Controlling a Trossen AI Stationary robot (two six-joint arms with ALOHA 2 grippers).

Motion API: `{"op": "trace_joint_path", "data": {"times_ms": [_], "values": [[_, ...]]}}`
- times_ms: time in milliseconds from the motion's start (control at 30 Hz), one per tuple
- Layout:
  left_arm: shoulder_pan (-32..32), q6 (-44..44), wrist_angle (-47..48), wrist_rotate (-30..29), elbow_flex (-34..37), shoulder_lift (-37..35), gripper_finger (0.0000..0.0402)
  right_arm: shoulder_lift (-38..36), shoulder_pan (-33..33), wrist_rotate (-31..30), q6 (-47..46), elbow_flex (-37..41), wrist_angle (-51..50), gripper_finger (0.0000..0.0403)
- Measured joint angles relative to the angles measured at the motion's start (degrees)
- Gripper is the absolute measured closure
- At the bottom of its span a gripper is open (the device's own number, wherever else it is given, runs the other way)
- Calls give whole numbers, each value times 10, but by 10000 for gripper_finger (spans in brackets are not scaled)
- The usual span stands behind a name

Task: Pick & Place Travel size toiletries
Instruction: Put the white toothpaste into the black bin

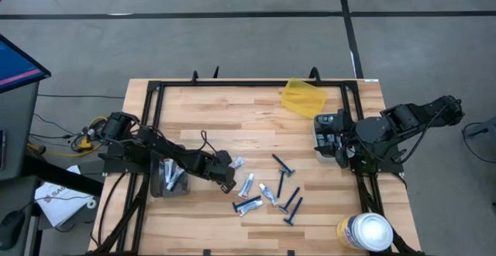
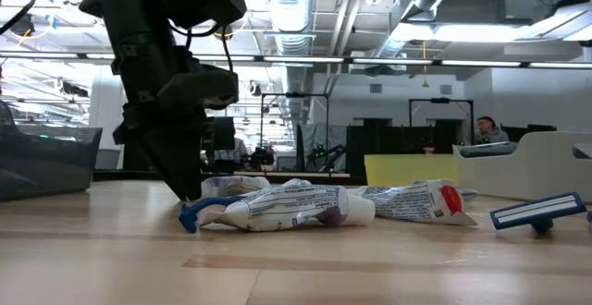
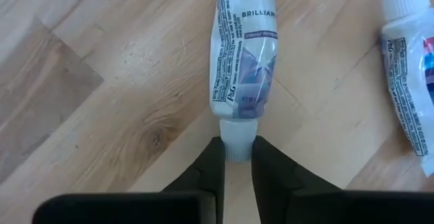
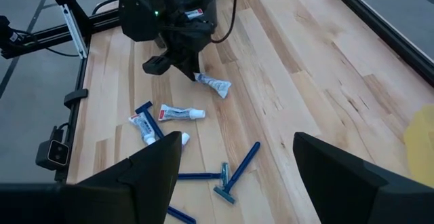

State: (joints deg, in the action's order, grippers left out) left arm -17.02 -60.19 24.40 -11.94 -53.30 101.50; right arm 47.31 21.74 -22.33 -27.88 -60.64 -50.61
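The left tool is down at the table, its two dark fingers closed around the white cap of a white-and-blue squeeze tube. In the left wrist view this tube lies flat on the wood, the cap pinched between the fingertips and the printed body stretching away from them. The tube sits left of the table's middle, nearer the front edge than the back.

Just behind the left arm, by the table's left edge, a grey bin holds a few small white squeeze tubes.

The other toiletries are scattered on the front half of the table, right of the held tube: a second tube, a third tube and a fourth tube close together, with dark-blue razors lying among and beside them toward the front edge. From table height the crumpled tubes lie in a cluster, one razor apart to the side.

The right tool waits with its fingers spread wide, near the right edge of the table beside a white tray. A yellow bin rests near the back right corner, and a white-lidded round canister stands at the front right corner.
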Motion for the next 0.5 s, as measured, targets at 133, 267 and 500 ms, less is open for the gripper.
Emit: {"op": "trace_joint_path", "data": {"times_ms": [133, 267, 500], "values": [[-1, -10, 11, 22, 3, -24, 362, 0, 0, 0, 0, 0, 0, 127], [-2, -23, 20, 33, 3, -75, 362, 0, 0, 0, 0, 0, 0, 127], [-11, -77, 77, 60, 2, -205, 362, 0, 0, 0, 0, 0, 1, 127]]}}
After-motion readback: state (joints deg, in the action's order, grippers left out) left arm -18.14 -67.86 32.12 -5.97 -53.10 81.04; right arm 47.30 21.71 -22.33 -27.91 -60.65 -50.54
